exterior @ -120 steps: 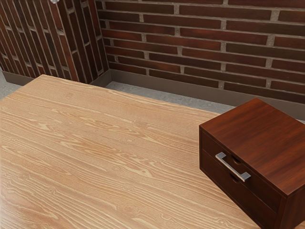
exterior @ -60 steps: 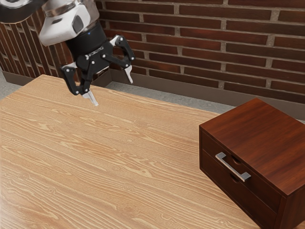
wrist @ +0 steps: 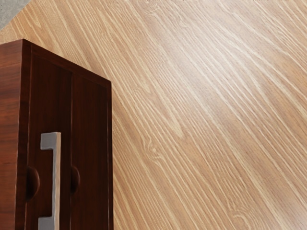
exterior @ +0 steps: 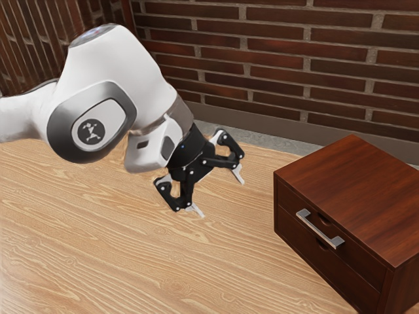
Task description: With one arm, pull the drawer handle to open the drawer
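Your pincer (exterior: 218, 195) hangs just above the wooden surface (exterior: 98, 255) with its fingers spread and nothing between them, so the reach to the handle is not yet done. The handle (exterior: 319, 229) is a pale metal bar lying across the dark drawer front (exterior: 294, 199) of the small cabinet (exterior: 363, 180), which sits at the exterior view's right, well apart from the pincer. The front looks flush with the cabinet's body, so judge the drawer shut. In the wrist view the bar (wrist: 52, 182) stands out from the front on its two ends, with a round recess on either side of it, and this suggests room for a fingertip behind the bar. To do this step well, carry the hand across toward the exterior view's right, low and level, and turn it so that the spread fingers sit one above and one below the bar, crossing it at right angles. Aim for the middle of the bar, not an end, so the pull does not twist. Keep the tips from striking the wood, then close firmly. Pull straight out, square to the front; a slanted pull would probably drag the whole cabinet along the surface and leave the drawer unmoved.
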`<state>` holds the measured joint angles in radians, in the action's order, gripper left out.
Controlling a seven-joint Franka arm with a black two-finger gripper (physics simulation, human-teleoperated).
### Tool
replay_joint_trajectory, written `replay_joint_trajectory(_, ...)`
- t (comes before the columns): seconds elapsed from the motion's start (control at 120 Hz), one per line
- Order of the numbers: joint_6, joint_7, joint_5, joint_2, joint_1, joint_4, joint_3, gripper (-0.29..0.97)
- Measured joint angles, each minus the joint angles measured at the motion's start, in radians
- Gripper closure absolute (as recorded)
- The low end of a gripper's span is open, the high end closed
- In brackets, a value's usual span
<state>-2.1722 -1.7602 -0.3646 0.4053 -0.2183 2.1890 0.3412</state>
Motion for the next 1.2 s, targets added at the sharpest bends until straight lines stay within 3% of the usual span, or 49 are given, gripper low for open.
replay_joint_trajectory(0.258,-0.203,0.006,-0.019,-0.098,-0.001,0.024,0.099,0.07)
replay_joint_trajectory(0.617,-0.277,0.016,-0.021,-0.081,-0.007,0.026,0.135,0.1)
replay_joint_trajectory(0.683,-0.284,0.019,-0.019,-0.091,-0.159,0.027,0.014,0.1)
replay_joint_trajectory(0.767,-0.295,0.023,-0.014,-0.1,-0.263,0.029,-0.068,0.11)
replay_joint_trajectory(0.817,-0.307,0.029,0.011,-0.128,-0.403,0.029,-0.193,0.11)
replay_joint_trajectory(0.867,-0.32,0.039,0.053,-0.147,-0.47,0.03,-0.254,0.11)
replay_joint_trajectory(1.0,-0.343,0.064,0.112,-0.185,-0.506,0.03,-0.293,0.11)
replay_joint_trajectory(1.2,-0.462,0.103,0.133,-0.334,-0.511,0.017,-0.297,0.18)
